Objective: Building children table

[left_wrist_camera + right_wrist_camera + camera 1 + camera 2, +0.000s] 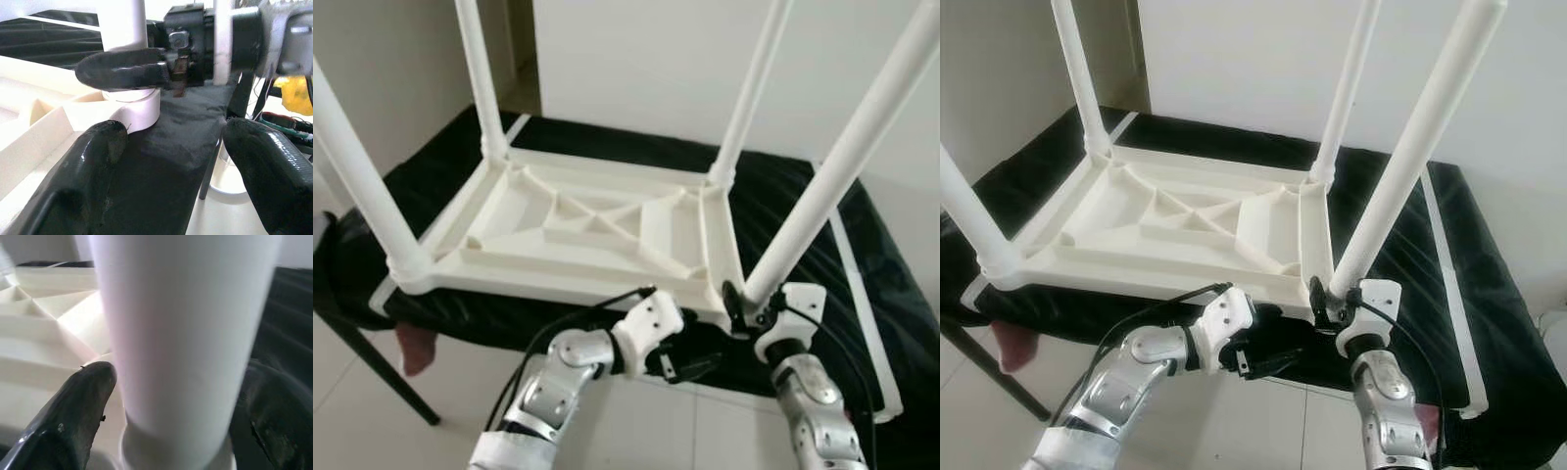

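A white plastic children's table [587,220] lies upside down on a black-covered platform [773,196], its legs pointing up. My right gripper [747,300] is at the near right corner. Its two black fingers sit on either side of the near right leg [181,333], just above the socket, open around it. My left gripper [690,367] hangs just below the table's near edge, pointing toward the right gripper. It is open, with only black cloth between its fingers [98,147]. One right-gripper finger [122,71] crosses the leg base in the left wrist view.
The platform's front edge overhangs a pale tiled floor [431,401]. A dark slanted support leg [372,357] and a reddish object [411,348] sit under its left end. A white wall stands behind. Cables run along both arms.
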Controlling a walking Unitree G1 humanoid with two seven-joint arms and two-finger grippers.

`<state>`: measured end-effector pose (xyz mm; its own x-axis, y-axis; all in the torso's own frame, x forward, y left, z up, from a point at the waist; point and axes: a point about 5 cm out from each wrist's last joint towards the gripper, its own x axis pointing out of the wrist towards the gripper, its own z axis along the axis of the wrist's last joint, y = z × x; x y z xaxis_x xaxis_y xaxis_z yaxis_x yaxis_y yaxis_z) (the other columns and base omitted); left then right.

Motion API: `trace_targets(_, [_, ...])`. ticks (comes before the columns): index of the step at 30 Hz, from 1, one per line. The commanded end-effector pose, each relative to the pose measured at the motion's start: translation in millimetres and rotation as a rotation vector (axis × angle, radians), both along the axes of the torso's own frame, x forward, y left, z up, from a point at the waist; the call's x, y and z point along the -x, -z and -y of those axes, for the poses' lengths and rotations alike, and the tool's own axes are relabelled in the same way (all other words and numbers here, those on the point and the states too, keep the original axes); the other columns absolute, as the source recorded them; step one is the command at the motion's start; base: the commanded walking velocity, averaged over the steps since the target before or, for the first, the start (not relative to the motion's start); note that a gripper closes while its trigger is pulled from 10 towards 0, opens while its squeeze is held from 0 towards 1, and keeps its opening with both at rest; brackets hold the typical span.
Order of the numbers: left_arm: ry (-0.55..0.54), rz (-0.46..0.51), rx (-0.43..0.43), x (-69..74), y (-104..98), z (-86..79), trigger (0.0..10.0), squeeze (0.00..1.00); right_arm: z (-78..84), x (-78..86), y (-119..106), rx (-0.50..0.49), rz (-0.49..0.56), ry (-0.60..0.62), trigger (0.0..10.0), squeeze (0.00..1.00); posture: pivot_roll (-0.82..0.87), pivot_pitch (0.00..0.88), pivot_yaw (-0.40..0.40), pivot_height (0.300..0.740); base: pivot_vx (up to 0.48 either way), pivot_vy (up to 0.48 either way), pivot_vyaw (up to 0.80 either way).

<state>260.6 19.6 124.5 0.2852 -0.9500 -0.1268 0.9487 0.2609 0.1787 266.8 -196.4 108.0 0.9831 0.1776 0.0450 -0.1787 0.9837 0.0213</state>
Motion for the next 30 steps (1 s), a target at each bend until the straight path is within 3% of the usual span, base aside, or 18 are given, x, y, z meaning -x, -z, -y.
trace_targets(1, [-0.063, 0.008, 0.013, -2.2, -2.2, -0.1, 10.0, 0.0, 0.7, 2.0, 1.5, 0.011, -0.002, -0.05, 10.0, 0.0, 0.02, 0.003, -0.053, 0.74, 0.0, 0.0, 0.0])
trace_targets(5, [-0.062, 0.007, 0.009, -3.2, -2.4, -1.5, 10.0, 0.0, 14.9, -2.9, -7.4, 0.063, 0.013, -0.125, 10.0, 0.0, 0.02, 0.002, -0.052, 0.74, 0.0, 0.0, 0.0])
trace_targets(11, [-0.063, 0.008, 0.008, -4.2, -2.5, -1.2, 10.0, 0.0, 23.3, -7.4, -11.4, 0.122, 0.0, -0.213, 10.0, 0.0, 0.02, 0.0, -0.052, 0.74, 0.0, 0.0, 0.0])
trace_targets(12, [-0.064, 0.009, 0.008, -4.4, -2.5, -1.1, 10.0, 0.0, 24.4, -10.0, -12.3, 0.139, -0.003, -0.235, 7.7, 0.0, 0.02, 0.0, -0.051, 0.74, 0.0, 0.0, 0.0])
trace_targets(13, [-0.064, 0.009, 0.008, -4.4, -2.5, -1.1, 10.0, 0.0, 24.4, -10.0, -12.3, 0.139, -0.003, -0.235, 7.7, 0.0, 0.02, 0.0, -0.051, 0.74, 0.0, 0.0, 0.0])
trace_targets(14, [-0.063, 0.01, 0.009, -4.5, -2.7, -0.9, 10.0, 0.0, 24.9, -13.2, -13.5, 0.169, 0.0, -0.252, 5.6, 0.0, 0.02, 0.0, -0.05, 0.74, 0.0, 0.0, 0.0])
trace_targets(17, [-0.063, 0.011, 0.01, -4.6, -2.8, -0.7, 10.0, 0.0, 24.7, -15.3, -14.2, 0.183, 0.001, -0.273, 4.8, 0.0, 0.02, 0.0, -0.05, 0.74, 0.0, 0.0, 0.0])
trace_targets(18, [-0.062, 0.012, 0.01, -4.6, -3.0, -0.4, 10.0, 0.0, 23.0, -17.4, -14.0, 0.194, -0.003, -0.301, 0.3, 0.0, 0.02, 0.0, -0.054, 0.74, 0.0, 0.0, 0.0])
trace_targets(30, [-0.072, 0.014, 0.014, -5.2, -3.4, -0.8, 10.0, 0.0, 21.3, -16.0, -2.7, 0.19, -0.061, -0.366, 0.0, 0.0, 0.03, 0.0, -0.06, 0.74, 0.0, 0.0, 0.0])
